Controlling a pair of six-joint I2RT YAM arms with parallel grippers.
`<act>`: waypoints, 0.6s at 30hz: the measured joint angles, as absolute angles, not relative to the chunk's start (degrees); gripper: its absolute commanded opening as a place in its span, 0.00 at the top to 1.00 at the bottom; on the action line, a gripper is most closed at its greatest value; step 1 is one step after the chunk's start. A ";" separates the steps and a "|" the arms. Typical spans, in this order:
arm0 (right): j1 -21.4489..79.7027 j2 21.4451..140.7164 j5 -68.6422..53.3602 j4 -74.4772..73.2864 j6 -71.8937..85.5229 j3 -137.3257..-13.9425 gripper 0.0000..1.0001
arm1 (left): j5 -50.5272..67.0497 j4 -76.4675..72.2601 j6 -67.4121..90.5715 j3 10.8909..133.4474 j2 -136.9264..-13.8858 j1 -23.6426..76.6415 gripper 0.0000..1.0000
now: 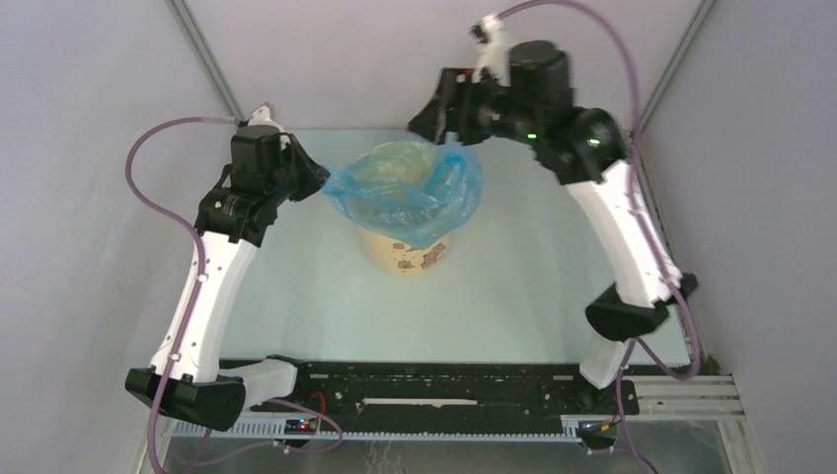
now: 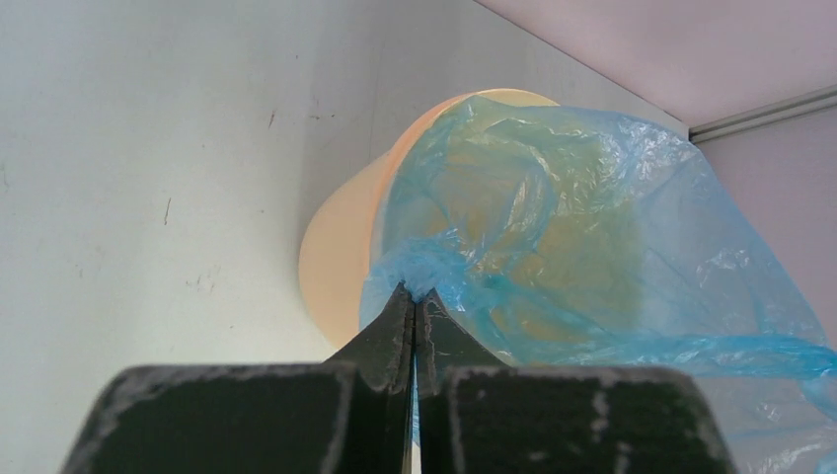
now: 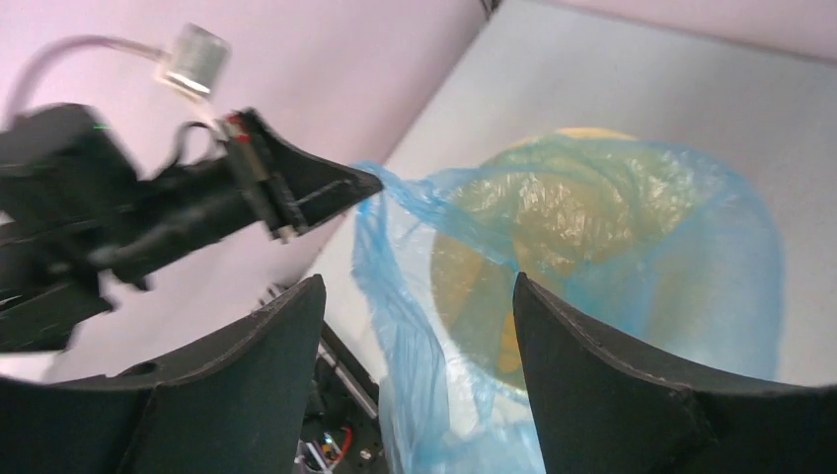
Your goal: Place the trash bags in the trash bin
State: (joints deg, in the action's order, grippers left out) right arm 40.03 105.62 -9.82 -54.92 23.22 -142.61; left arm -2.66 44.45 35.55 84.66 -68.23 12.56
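Observation:
The tan-yellow trash bin stands upright mid-table. A blue translucent trash bag is spread over its mouth and hangs down its outside. My left gripper is shut on a bunched edge of the bag at the bin's left side; the left wrist view shows the gripper pinching the bag beside the bin. My right gripper is open above the bag's far right edge. In the right wrist view, the right gripper has a fold of the bag between its spread fingers, untouched.
Grey walls and metal frame posts enclose the table's back and sides. A black rail with cables runs along the near edge. The left gripper also shows in the right wrist view.

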 measured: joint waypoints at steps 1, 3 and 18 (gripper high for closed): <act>39.11 103.39 -10.74 -54.89 23.51 -142.47 0.20 | -2.68 44.56 35.55 84.84 -68.38 12.56 1.00; 36.56 98.35 -12.62 -54.61 24.32 -140.62 0.20 | -2.70 44.80 35.55 85.03 -68.47 12.53 1.00; 19.05 81.89 -13.10 -54.74 25.91 -98.80 0.59 | -1.56 46.83 37.06 85.21 -68.47 11.81 1.00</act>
